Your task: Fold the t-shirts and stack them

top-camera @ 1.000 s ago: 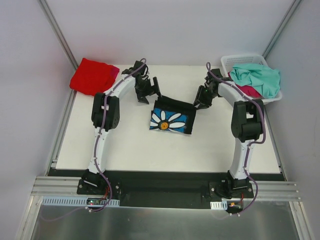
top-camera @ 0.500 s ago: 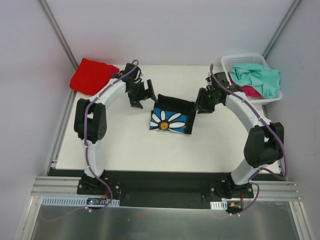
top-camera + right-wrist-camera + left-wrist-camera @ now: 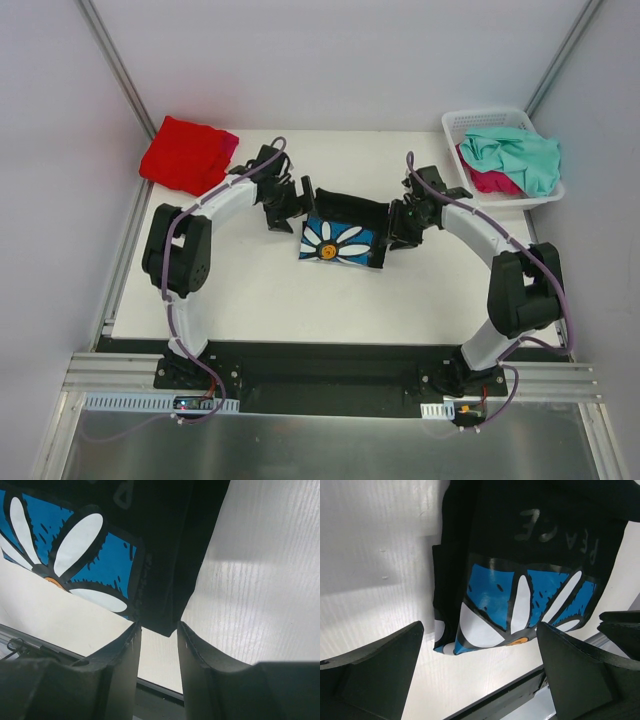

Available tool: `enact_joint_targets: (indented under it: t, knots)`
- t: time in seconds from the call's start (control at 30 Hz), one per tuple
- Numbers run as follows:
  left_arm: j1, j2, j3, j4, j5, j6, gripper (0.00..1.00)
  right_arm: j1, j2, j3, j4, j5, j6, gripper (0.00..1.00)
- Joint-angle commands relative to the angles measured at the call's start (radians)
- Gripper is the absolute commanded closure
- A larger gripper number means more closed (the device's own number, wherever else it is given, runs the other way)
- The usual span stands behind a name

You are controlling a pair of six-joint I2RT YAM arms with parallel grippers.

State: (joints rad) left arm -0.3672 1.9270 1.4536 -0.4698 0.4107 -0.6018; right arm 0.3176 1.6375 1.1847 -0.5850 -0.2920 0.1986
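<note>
A folded black t-shirt [image 3: 345, 232] with a white daisy on a blue panel lies mid-table. My left gripper [image 3: 298, 203] hovers at its left edge, open wide, with the shirt's printed corner [image 3: 470, 635] showing between the spread fingers [image 3: 375, 670]. My right gripper [image 3: 398, 230] is at the shirt's right front corner. Its fingers [image 3: 122, 665] stand narrowly apart, and the black corner [image 3: 165, 615] reaches in between their tips without being pinched. A red t-shirt [image 3: 187, 155] lies folded at the back left. Teal [image 3: 515, 155] and magenta [image 3: 490, 182] shirts sit crumpled in the basket.
The white lattice basket [image 3: 487, 118] stands at the back right corner of the white table [image 3: 260, 290]. Grey enclosure walls rise on both sides. A black rail runs along the table's near edge [image 3: 320, 355].
Both arms have swung their elbows outward. The left gripper came forward to the shirt's left edge. The right gripper slid forward along the shirt's right edge to its front corner.
</note>
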Motion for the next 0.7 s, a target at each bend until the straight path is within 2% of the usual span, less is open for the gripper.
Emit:
enact_joint_targets:
  t: [0.0, 0.43, 0.67]
  knots:
    - [-0.006, 0.016, -0.009, 0.059, 0.008, -0.026, 0.04, 0.005, 0.002, -0.013, 0.027, 0.008, 0.002, 0.62]
    - [-0.016, 0.01, -0.064, 0.108, 0.017, -0.049, 0.04, 0.003, 0.007, -0.08, 0.073, -0.009, 0.01, 0.64]
    - [-0.024, 0.033, -0.078, 0.141, 0.014, -0.05, 0.06, 0.003, 0.047, -0.047, 0.086, -0.013, 0.004, 0.65]
